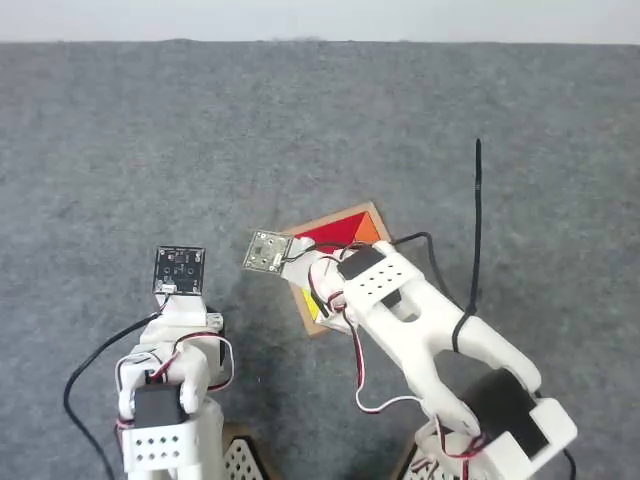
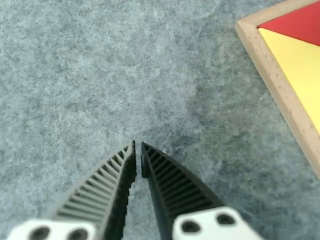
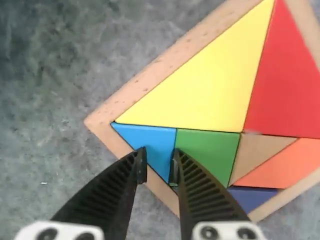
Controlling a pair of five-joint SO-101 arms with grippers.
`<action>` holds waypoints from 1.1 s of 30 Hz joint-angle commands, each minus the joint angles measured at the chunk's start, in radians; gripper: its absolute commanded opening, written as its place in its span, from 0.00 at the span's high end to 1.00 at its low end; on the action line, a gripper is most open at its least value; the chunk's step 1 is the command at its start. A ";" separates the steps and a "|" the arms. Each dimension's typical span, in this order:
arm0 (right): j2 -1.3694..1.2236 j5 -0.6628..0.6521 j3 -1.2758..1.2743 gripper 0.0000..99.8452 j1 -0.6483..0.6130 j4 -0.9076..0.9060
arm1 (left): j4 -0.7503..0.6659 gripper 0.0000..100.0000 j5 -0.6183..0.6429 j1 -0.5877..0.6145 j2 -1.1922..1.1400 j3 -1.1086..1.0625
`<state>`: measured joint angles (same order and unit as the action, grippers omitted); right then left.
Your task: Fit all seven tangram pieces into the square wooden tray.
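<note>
Square wooden tray point(image 3: 150, 81) on the grey felt bench point(image 1: 150, 130) looks finished, seven coloured tangram pieces point(image 3: 200, 85) filling it; the right hand point(image 3: 157, 165) hovers slightly open, empty, over its small blue triangle point(image 3: 150, 137), the left hand point(image 2: 138, 150) closed nearby.

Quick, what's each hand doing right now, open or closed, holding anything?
Left hand: closed, empty.
Right hand: slightly open, empty, above the blue triangular tangram piece.

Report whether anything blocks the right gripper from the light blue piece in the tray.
Nothing visible does. The right gripper is directly over the light blue piece at a corner of the tray, with nothing in between. The green piece lies flat beside it.
</note>
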<state>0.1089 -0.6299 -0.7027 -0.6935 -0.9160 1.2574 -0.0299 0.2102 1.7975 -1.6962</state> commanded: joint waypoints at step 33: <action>1.497 0.374 -0.965 0.97 0.691 0.097 | 0.003 0.98 0.017 0.002 0.018 0.013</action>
<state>1.4899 -0.2662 -1.6034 -0.0644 -0.8516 1.2574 -0.0299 0.2102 1.7975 -1.6962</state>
